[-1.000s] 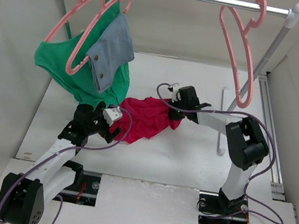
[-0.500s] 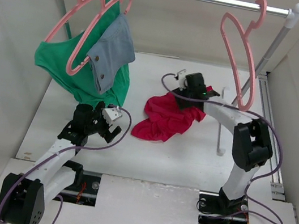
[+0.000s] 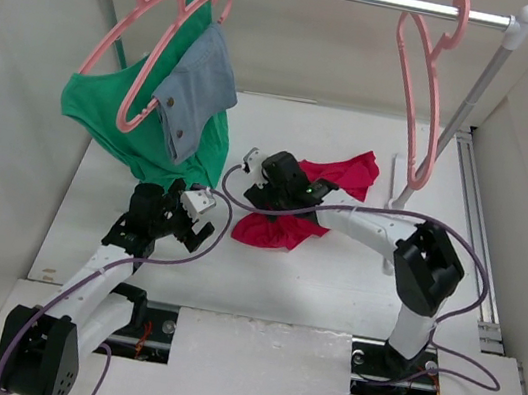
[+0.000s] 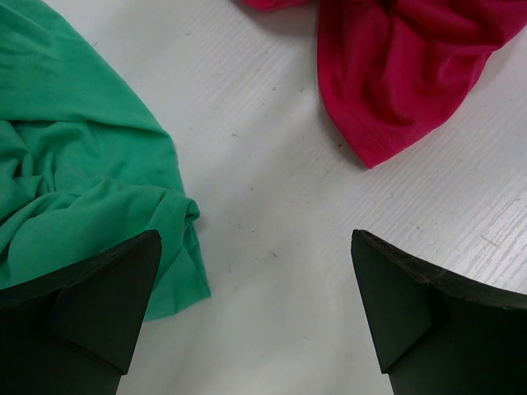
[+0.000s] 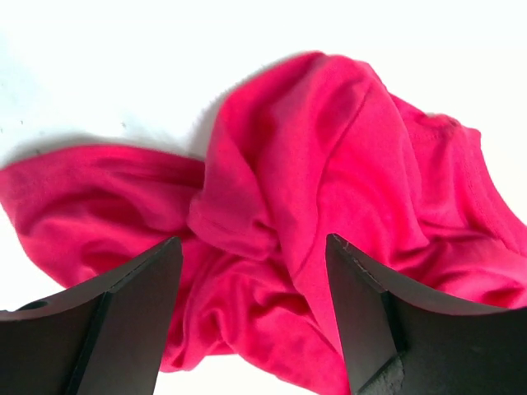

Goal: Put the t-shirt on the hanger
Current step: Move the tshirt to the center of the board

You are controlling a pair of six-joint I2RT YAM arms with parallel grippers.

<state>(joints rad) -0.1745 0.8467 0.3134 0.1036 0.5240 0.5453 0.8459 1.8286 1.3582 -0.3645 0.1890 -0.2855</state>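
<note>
The crimson t-shirt (image 3: 344,173) lies crumpled on the white table (image 3: 309,291), stretched from the middle toward the back right. My right gripper (image 3: 267,190) hovers over its left part. In the right wrist view that gripper (image 5: 254,240) is open, with folds of the t-shirt (image 5: 329,164) below and between its fingers, nothing pinched. The empty pink hanger (image 3: 417,102) hangs from the rail at the right. My left gripper (image 3: 199,232) stands open above bare table; in its own view it (image 4: 255,239) has a corner of the t-shirt (image 4: 395,74) ahead to the right.
Two more pink hangers (image 3: 137,45) at the rail's left end carry a green garment (image 3: 105,115) and a grey-blue one (image 3: 200,85). The green cloth (image 4: 74,181) reaches down beside my left fingers. The rack's slanted post (image 3: 467,105) stands at the right.
The right gripper dragged the t-shirt toward the back right, opened and let it go, then moved left over the cloth. The empty hanger has swung. The left arm has stayed still.
</note>
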